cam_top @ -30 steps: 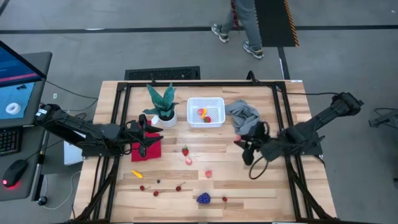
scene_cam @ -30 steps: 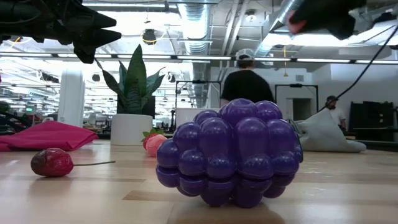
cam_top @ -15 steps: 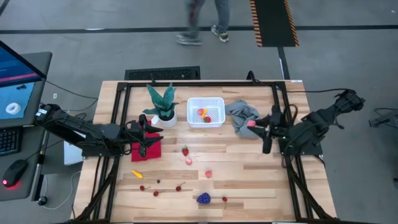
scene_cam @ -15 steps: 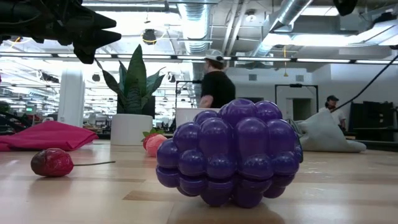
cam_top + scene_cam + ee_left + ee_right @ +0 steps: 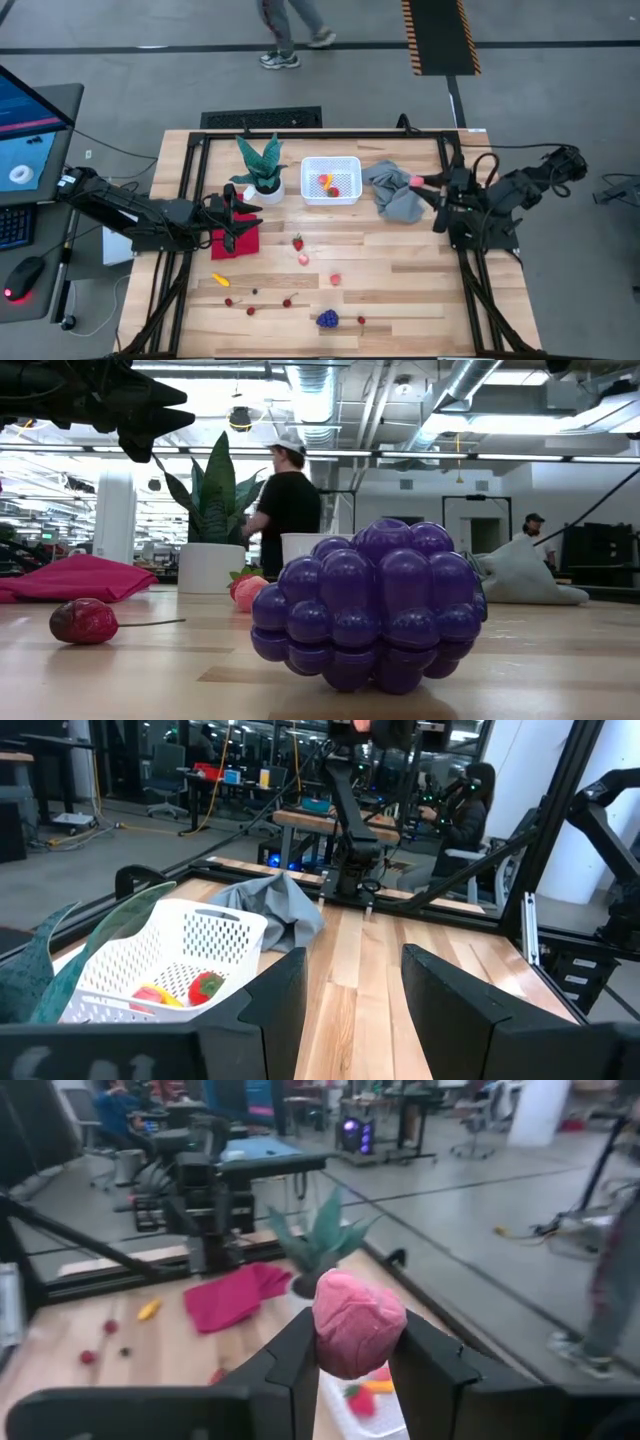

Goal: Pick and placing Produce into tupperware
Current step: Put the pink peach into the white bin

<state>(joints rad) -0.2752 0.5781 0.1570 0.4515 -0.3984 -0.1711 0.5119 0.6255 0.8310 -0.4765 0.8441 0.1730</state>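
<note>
My right gripper point(image 5: 420, 184) hangs in the air over the right edge of a grey cloth point(image 5: 392, 190), shut on a pink ball point(image 5: 358, 1325). To its left stands the white tupperware point(image 5: 330, 180), holding a strawberry and yellow pieces point(image 5: 180, 990). More produce lies on the near half of the table: a strawberry point(image 5: 297, 242), pink balls point(image 5: 304, 259), a yellow piece point(image 5: 220, 280), cherries point(image 5: 250, 310) and a purple grape bunch point(image 5: 327, 319). My left gripper point(image 5: 230, 218) waits open above a red cloth point(image 5: 238, 242), nothing between its fingers point(image 5: 270, 1000). My right gripper pinches the pink ball's two opposite sides point(image 5: 322, 1342) between its two fingers point(image 5: 425, 1355). The fingers come roughly level from the table's right side. The ball point(image 5: 414, 181) is lifted clear, high above the grey cloth.
A potted green plant point(image 5: 262, 172) stands left of the tupperware, near my left gripper. A black frame runs along the table's edges point(image 5: 320, 135). A person point(image 5: 290, 30) walks past beyond the far edge. Bare wood lies between the cloth and the loose produce point(image 5: 400, 270).
My right gripper, still shut on the pink ball, has risen and gone toward the table's far and right edges, from beside the grey cloth's near end to above its right edge, rolling as it went. It has left the low view's top. A person has walked leftward behind the table.
</note>
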